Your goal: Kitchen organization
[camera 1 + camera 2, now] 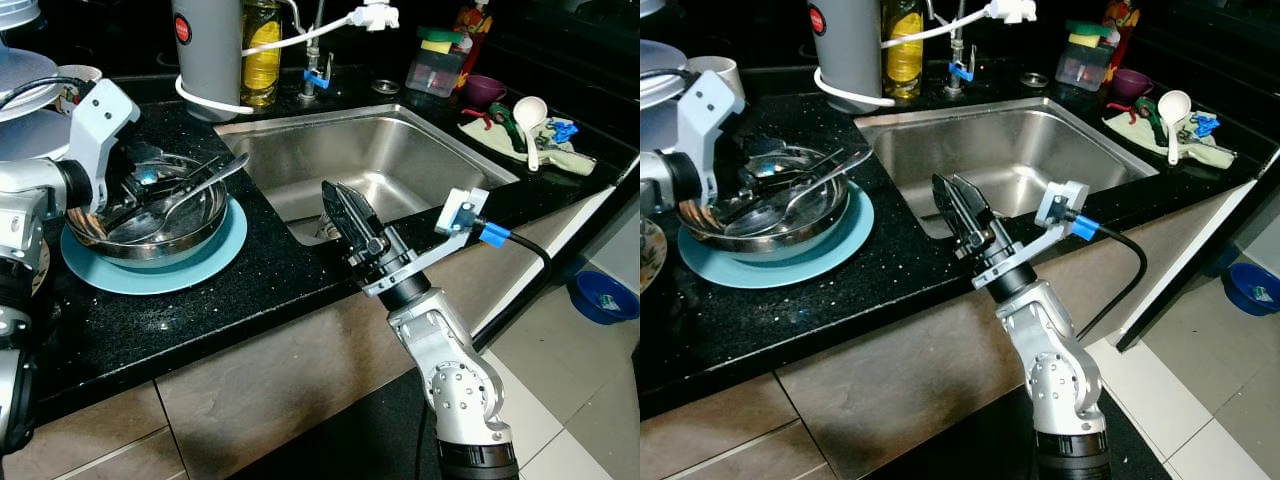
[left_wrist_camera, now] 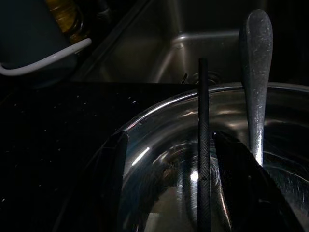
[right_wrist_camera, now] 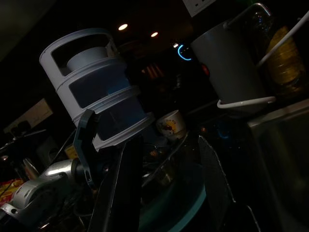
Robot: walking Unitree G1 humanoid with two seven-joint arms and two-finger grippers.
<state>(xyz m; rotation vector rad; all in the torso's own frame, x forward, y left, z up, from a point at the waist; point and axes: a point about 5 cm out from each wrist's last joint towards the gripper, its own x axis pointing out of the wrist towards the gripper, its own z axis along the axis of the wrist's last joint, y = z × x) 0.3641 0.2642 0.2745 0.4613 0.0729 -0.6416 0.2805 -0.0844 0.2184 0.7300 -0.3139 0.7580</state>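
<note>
A steel bowl [image 1: 205,222] sits on a round blue plate [image 1: 210,268] on the black counter, left of the sink [image 1: 400,140]. In the bowl lie a steel spoon [image 1: 205,183] and several other utensils. My left gripper [image 1: 140,175] reaches down into the bowl from the left. Seen from the left wrist, its open fingers [image 2: 118,164] stand on either side of a thin black handle [image 2: 203,145], with the spoon handle [image 2: 256,72] beside them. My right gripper [image 1: 335,200] hovers open over the sink's front left corner, pointing toward the bowl and holding nothing.
A grey jug [image 1: 205,45] with a white cable, an oil bottle [image 1: 262,50] and the tap [image 1: 315,60] stand behind the sink. A white ladle [image 1: 530,120] lies on a cloth at right, near a purple cup [image 1: 485,90]. A blue bowl [image 1: 602,297] sits on the floor.
</note>
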